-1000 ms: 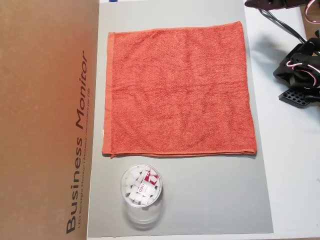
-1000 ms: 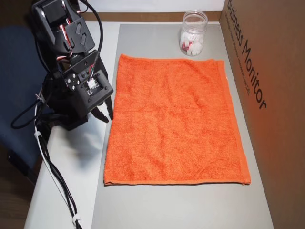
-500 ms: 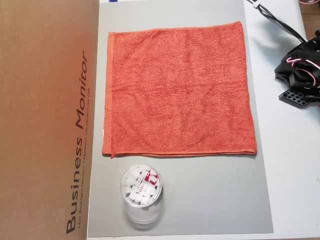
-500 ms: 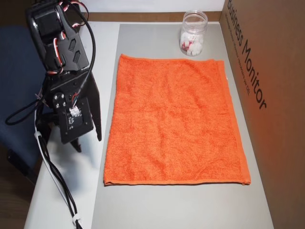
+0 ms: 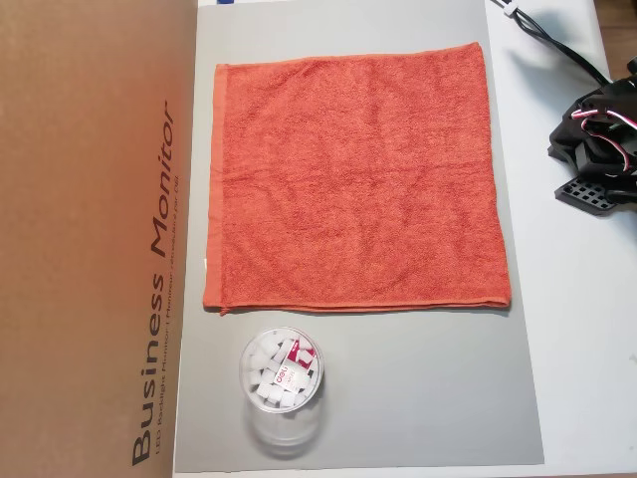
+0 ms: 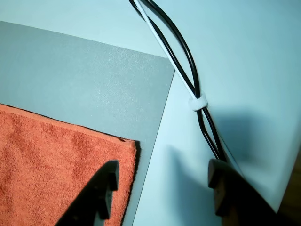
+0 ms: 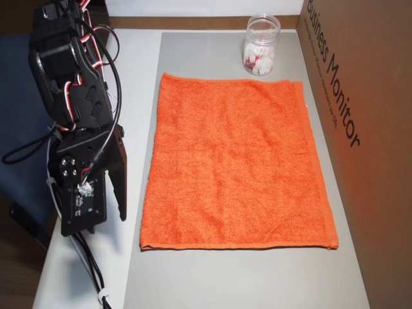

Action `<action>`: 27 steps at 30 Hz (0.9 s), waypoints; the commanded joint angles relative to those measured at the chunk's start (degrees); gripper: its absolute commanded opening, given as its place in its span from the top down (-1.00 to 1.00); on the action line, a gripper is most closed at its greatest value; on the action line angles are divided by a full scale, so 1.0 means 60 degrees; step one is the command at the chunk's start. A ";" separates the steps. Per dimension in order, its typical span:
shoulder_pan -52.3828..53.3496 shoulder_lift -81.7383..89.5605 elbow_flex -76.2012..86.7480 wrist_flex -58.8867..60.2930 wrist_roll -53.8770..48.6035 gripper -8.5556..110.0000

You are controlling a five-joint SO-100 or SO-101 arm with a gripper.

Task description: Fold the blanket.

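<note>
The blanket (image 5: pixel 353 179) is an orange-red terry towel lying flat and folded on the grey mat (image 5: pixel 418 388). It also fills the middle of the other overhead view as the blanket (image 7: pixel 235 164). My gripper (image 7: pixel 96 222) hangs over the white table left of the blanket's near-left corner, apart from the cloth. In the wrist view the gripper (image 6: pixel 162 183) is open and empty, with that blanket corner (image 6: pixel 56 165) under its left finger (image 6: pixel 101 193). Only the arm's base (image 5: pixel 597 149) shows at the right edge of an overhead view.
A clear jar (image 7: pixel 261 45) of white pieces stands on the mat past the blanket's far edge. A tall cardboard box (image 7: pixel 360 129) walls the right side. Black cables (image 6: pixel 188 80) run over the white table beside the mat's corner.
The arm has swung along the blanket's left edge, from beside its middle toward its near-left corner. The blanket and jar have not moved.
</note>
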 commanded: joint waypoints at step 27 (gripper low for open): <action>-0.1157 -0.1025 0.2900 -0.3765 -0.1875 0.53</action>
